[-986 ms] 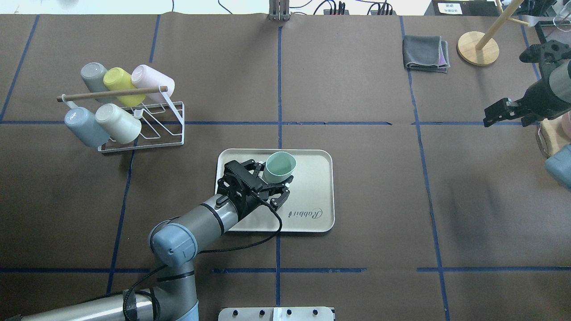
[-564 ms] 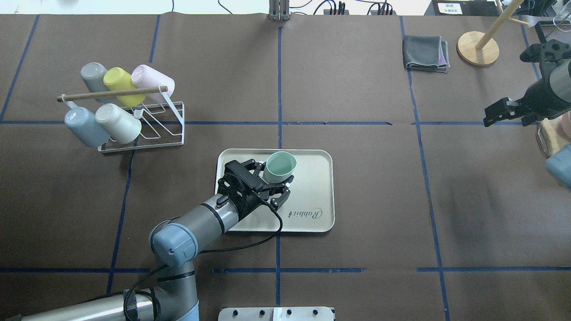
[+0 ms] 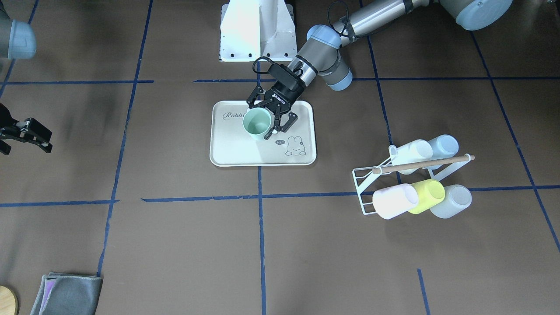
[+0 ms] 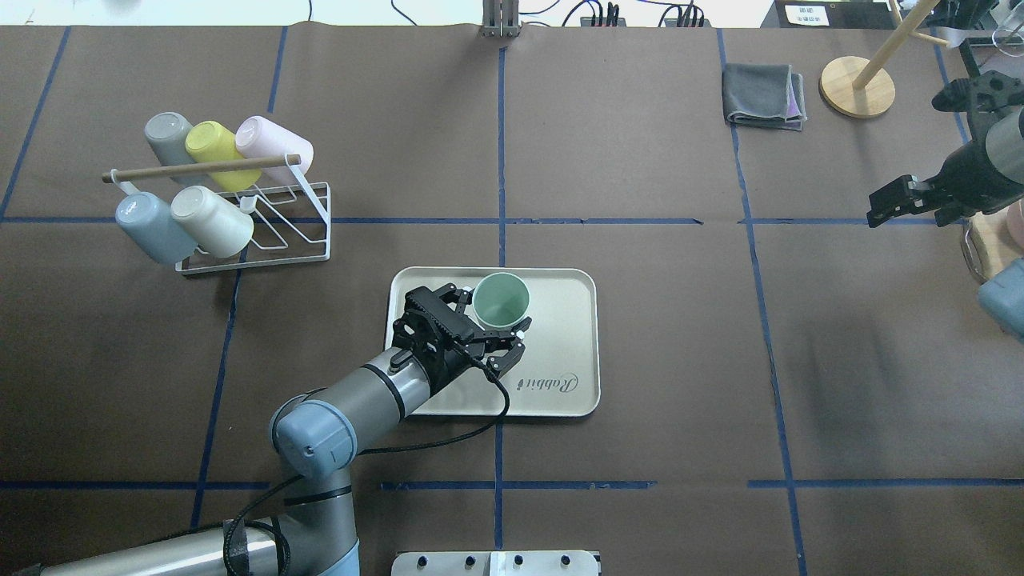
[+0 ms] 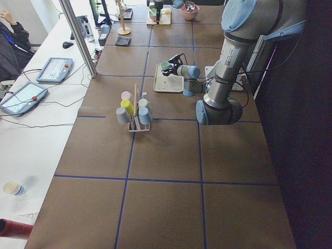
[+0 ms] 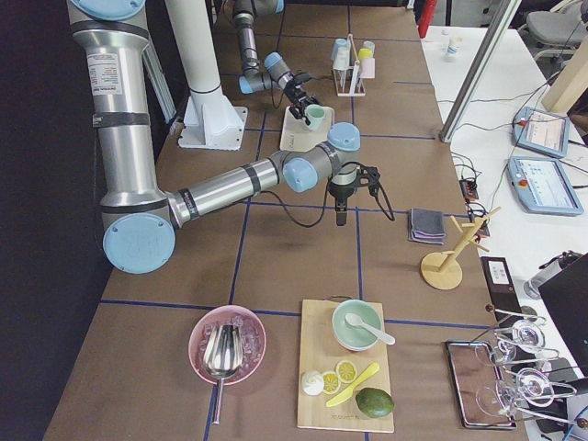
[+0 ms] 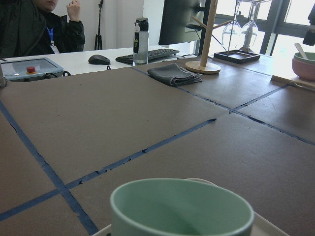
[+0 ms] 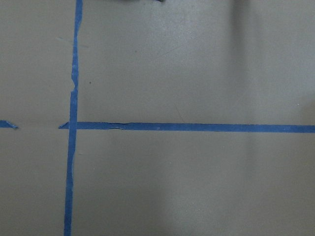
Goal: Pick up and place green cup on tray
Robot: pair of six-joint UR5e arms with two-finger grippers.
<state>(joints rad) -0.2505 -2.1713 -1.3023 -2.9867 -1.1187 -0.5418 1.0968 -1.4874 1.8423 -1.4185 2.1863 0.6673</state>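
**A:** Where is the green cup [image 4: 501, 300]?

**B:** It's between the left fingers [image 4: 502, 352], upright with its mouth up. It stands on the tray [image 4: 560, 336], which lies flat on the worktop [image 4: 640, 160] beneath them.

**A:** Are they squeezing it?

**B:** They look released. One sits on each side of the cup, spread a shade wider than its rim and close to its wall. In the left wrist camera the rim shows level, just ahead of the fingers.

**A:** And the right fingers [image 4: 888, 200]?

**B:** They're well apart from the cup and tray. They hang over the brown worktop, above a crossing of blue tape lines. They're wide open.

**A:** Anything else near the left fingers?

**B:** A white rack [image 4: 316, 210] with five pastel cups — off the tray, well apart from them.
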